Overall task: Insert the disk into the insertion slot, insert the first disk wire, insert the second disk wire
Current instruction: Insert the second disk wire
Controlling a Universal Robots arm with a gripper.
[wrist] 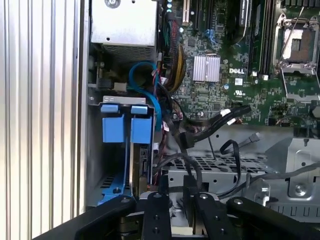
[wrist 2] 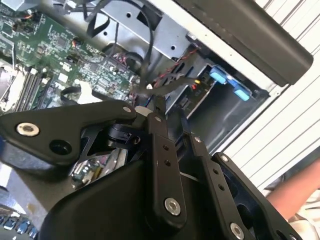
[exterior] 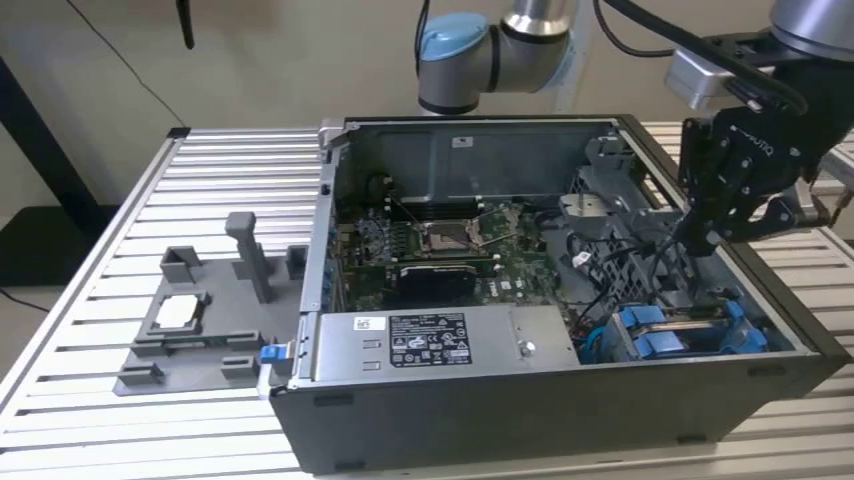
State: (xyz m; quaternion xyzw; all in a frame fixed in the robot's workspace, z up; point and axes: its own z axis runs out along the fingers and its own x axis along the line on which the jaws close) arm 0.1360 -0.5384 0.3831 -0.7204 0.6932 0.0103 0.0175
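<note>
The jaws are clamped on a black disk wire [wrist: 195, 172], hanging near the blue-railed insertion slot [exterior: 681, 332].

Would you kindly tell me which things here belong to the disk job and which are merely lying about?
For the job: gripper, shut on a black wire; drive bay with blue tabs.
Lying about: grey tray with posts; small chip on it; power supply box.

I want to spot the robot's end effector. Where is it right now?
In the exterior view, the end effector is at the exterior view's right. It hangs inside the open computer case, close to the insertion slot with its blue tabs.
</note>
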